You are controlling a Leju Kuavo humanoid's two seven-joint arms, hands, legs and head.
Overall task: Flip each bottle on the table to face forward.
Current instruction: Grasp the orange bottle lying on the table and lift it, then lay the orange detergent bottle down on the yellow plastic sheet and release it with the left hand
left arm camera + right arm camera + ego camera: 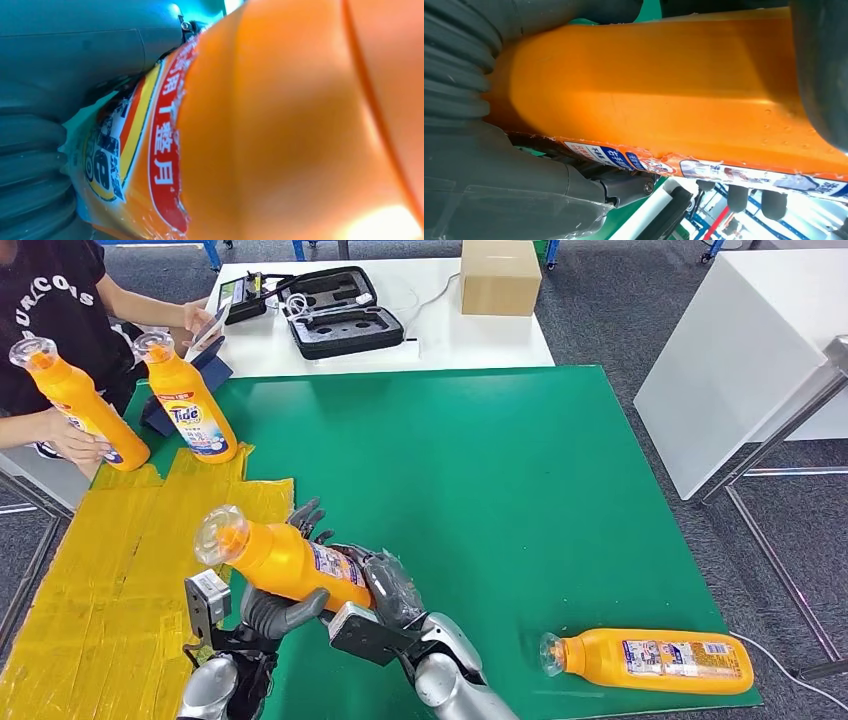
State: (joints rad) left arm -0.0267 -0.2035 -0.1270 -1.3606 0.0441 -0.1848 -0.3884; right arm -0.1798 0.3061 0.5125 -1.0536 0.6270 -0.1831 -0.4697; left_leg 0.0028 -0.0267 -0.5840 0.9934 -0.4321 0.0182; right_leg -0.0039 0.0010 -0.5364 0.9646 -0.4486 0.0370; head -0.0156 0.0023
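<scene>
An orange detergent bottle [285, 558] is lifted above the green mat [520, 470], tilted, cap toward the left. Both hands grip it: my left hand [282, 608] from below and my right hand [388, 588] at its base end. Up close, the left wrist view has its orange body and red-and-yellow label [165, 155], and the right wrist view has its orange side [664, 85]. A second orange bottle [650, 660] lies on its side at the mat's near right corner. Two more stand at far left: one Tide bottle [188, 400] with its label facing me, another bottle [82, 405] touched by a person's hand [72, 438].
Yellow tape [110, 580] covers the table's left part. A person sits at far left holding a phone [205, 335]. Behind the mat, a white table carries an open black case [345, 312] and a cardboard box [500, 276]. A white table [740, 360] stands right.
</scene>
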